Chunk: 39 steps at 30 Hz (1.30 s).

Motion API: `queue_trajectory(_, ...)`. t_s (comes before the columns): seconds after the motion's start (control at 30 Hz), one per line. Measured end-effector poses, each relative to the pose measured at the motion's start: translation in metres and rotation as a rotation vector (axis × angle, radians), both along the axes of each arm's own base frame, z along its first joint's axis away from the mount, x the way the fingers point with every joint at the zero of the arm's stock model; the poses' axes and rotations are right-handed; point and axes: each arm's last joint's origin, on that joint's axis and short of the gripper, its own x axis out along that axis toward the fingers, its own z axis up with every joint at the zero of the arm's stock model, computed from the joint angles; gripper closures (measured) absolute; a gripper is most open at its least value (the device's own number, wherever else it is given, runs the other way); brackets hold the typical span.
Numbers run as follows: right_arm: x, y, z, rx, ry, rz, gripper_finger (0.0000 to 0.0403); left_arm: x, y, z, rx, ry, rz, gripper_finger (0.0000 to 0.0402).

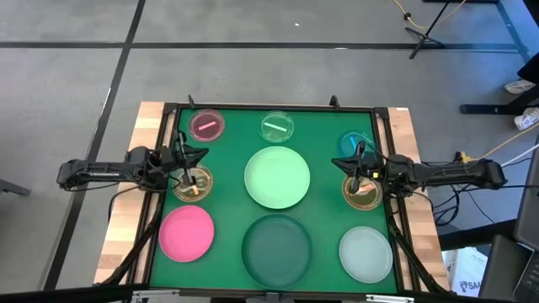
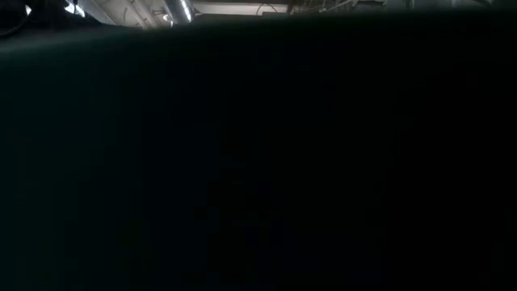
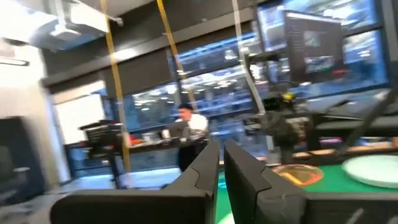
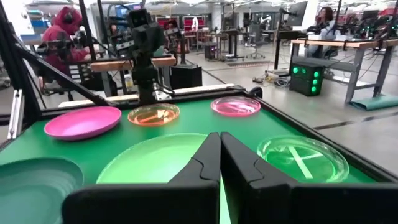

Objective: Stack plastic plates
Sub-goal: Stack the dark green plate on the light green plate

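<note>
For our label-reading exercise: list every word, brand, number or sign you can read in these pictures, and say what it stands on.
No readable text in any view.
Light green plate, pink plate, dark green plate, whitish plate: plain, no print.
Small clear dishes, such as the pink-tinted one: coloured strips inside, no lettering.
Screens behind the table in the left wrist view: too blurred to read.
Low view: dark, nothing legible.

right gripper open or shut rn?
Shut. In the right wrist view the right gripper has its two dark fingers meeting at the tips with nothing between them, above the light green plate.
</note>
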Motion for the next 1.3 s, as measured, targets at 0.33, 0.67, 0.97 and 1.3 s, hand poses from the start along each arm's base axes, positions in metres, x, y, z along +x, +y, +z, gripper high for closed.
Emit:
queue_trajectory(0.33,0.033,0.002,0.013,-0.104,0.057,0.046,0.0401,0.005,-0.002,-0.005,-0.109,0.029,-0.092,0.0384)
queue_trajectory(0.67,0.068,0.003,0.004,-0.109,0.182,0.099,0.0401,0.008,0.0,-0.002,-0.111,0.004,-0.066,0.0384)
queue_trajectory(0.97,0.098,0.028,0.005,-0.067,0.238,0.243,0.0401,0.009,0.001,-0.001,-0.269,-0.05,-0.055,0.0384)
queue_trajectory(1.3,0.121,0.077,0.006,0.125,0.271,0.434,0.0401,0.012,0.002,0.003,-0.292,-0.097,-0.066,0.0384)
